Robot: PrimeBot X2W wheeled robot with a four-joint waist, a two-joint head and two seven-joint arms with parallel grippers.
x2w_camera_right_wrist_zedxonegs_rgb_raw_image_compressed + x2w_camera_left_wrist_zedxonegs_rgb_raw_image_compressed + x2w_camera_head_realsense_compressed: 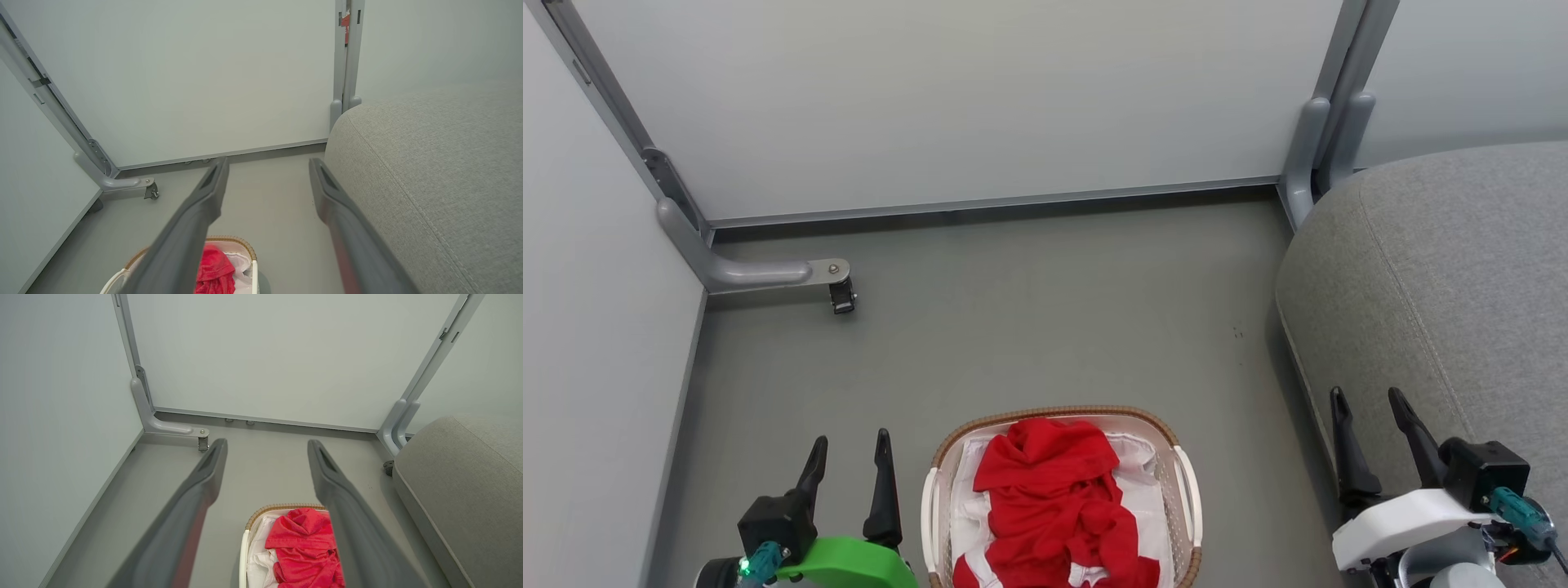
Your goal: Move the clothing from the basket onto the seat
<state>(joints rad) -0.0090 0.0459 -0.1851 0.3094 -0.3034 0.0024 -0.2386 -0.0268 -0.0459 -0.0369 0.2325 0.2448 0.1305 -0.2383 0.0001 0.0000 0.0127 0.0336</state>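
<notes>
Your left gripper (851, 438) and right gripper (1365, 394) both stood spread wide, holding nothing. The clothing (1054, 498) lay heaped in the basket (980, 429), on the floor (1054, 327) left of the seat (1445, 269). You needed to pinch the red heap's raised top fold, keeping clear of the white liner (1135, 457)

- Floor (1029, 327): grey, smooth, with a few small dark specks.
- Back panel (964, 98) and left panel (596, 327): pale, plain, upright.
- Left post (613, 114) and right post (1339, 73): grey metal, at the panel corners.
- Support foot (768, 273): projects from the left post along the floor and ends in a small black caster (843, 298).
- Red label (345, 20): high on the right post.
</notes>
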